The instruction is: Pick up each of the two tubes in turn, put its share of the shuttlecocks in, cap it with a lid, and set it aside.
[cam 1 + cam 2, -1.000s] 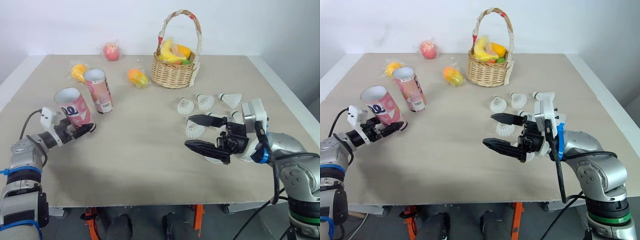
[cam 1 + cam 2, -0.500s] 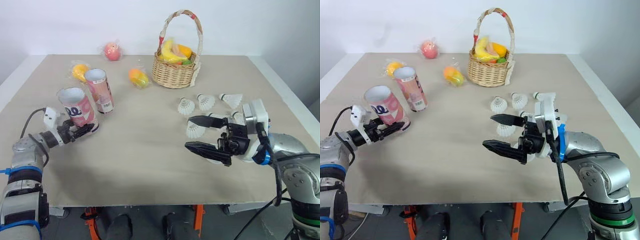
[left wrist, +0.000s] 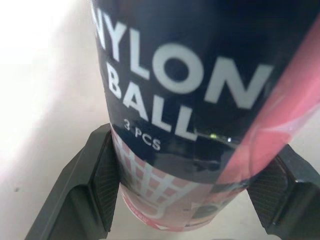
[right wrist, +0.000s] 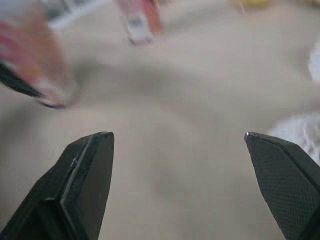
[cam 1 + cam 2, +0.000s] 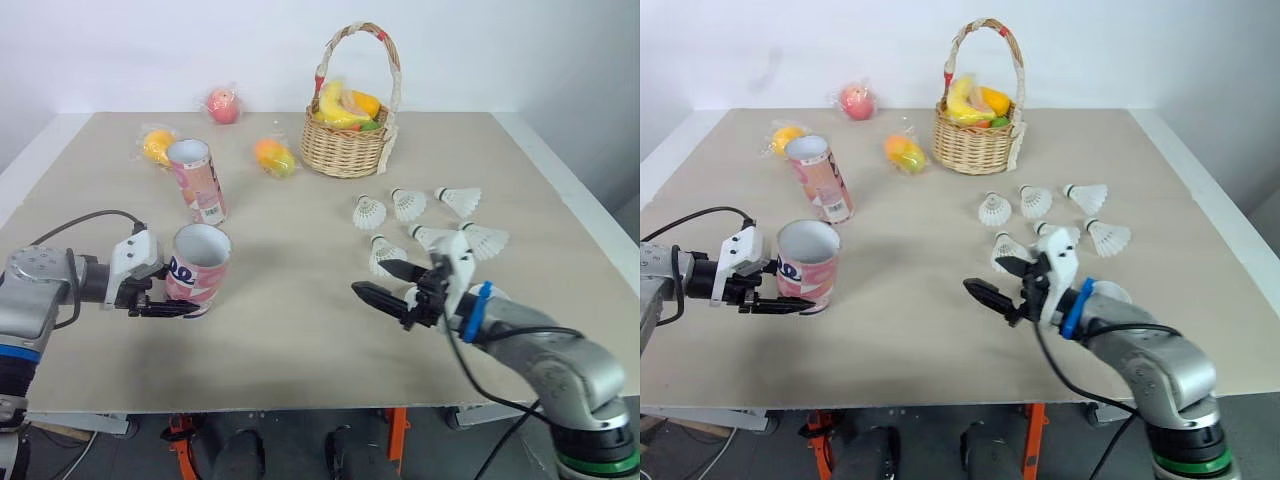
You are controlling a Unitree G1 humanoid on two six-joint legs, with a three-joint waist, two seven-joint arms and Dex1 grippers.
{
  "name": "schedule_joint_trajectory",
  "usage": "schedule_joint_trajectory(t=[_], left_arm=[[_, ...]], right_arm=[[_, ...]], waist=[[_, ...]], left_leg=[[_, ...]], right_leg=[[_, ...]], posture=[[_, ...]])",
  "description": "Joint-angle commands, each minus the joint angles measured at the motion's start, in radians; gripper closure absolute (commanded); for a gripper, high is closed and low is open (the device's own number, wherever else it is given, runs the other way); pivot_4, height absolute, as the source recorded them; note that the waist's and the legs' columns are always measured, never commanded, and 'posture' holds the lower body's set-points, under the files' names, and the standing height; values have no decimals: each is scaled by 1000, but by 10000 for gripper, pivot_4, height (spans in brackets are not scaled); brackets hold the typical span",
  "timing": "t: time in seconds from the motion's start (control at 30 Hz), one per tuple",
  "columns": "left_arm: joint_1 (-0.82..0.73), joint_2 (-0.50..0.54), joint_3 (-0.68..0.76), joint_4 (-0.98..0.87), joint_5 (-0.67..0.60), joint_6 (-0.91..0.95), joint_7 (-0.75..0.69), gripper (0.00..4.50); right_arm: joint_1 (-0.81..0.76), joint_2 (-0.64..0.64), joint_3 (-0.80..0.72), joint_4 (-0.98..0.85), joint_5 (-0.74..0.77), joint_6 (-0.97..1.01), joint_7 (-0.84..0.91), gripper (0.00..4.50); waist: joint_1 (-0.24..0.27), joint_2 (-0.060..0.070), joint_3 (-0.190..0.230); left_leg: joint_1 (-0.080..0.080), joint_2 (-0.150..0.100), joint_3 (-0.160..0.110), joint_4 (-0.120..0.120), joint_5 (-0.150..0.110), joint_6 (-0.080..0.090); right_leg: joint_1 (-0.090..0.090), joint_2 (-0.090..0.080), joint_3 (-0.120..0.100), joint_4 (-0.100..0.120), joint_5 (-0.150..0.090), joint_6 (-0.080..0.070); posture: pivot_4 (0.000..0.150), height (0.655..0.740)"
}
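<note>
Holding the near tube (image 5: 200, 266) low on its wall, the left gripper (image 5: 172, 298) sat at lower left of the head view. Its fingers were closed on either side of the tube, which stood about upright with its mouth open. Whether the base touched the table (image 5: 290, 320) I could not tell. At lower centre-right the right gripper (image 5: 372, 280) hung spread wide with nothing in it, its tips just beside the nearest shuttlecock (image 5: 386, 254). The best play, I'd say, was to keep that tube steady and take the shuttlecock lightly near its cork, so the skirt didn't crush. Five more shuttlecocks (image 5: 407, 204) crowded in behind it, so a wide approach could knock them. The second tube (image 5: 197, 180), the fruit basket (image 5: 350, 145) and the wrapped fruit (image 5: 222, 104) along the top stood well apart and blocked nothing.

Over to the left wrist view: both black fingers (image 3: 102, 175) pressed the tube's printed wall, reading "NYLON BALL", near its bottom rim. That low hold could let the tube tip.

From the right wrist view, the fingers (image 4: 85, 175) stood far apart over bare table. The held tube was a blur at upper left, and white feathers showed at the right edge.
</note>
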Motion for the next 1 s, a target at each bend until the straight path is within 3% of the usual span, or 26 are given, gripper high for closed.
schedule_joint_trajectory(t=[0.03,0.67,0.87,0.93,0.97,1.0], left_arm=[[-9,14,-47,-3,39,17,-21,13364],[-47,8,-67,-31,28,55,-59,13364],[-30,14,-57,-74,14,82,-61,13657],[-24,13,-57,-85,12,88,-59,13657],[-22,11,-57,-87,13,89,-57,13657],[-23,7,-59,-88,14,91,-56,13657]], right_arm=[[-48,34,26,26,-87,-1,-85,0],[-219,195,138,228,-416,1,-260,0],[-209,181,180,206,-497,-8,-239,29836],[-201,192,160,190,-479,-9,-215,34782],[-198,188,161,179,-479,-13,-202,41231],[-196,182,165,170,-480,-19,-187,43862]], waist=[[0,1,0],[2,1,0],[2,1,0],[2,1,0],[2,1,0],[2,1,0]], left_leg=[[0,0,1,0,0,0],[-2,-1,2,0,0,1],[-2,-2,2,0,-1,1],[-3,-2,1,0,-1,1],[-3,-2,1,0,-1,1],[-3,-2,1,0,-1,1]], right_leg=[[0,0,1,0,1,0],[-1,-1,2,0,0,0],[-2,-1,2,0,-1,-1],[-2,-1,2,0,-1,-1],[-1,-2,2,0,-1,-1],[-1,-2,2,0,-1,-1]], posture=[[1500,7400],[1500,7400],[1500,7400],[1500,7400],[1500,7400],[1500,7400]])
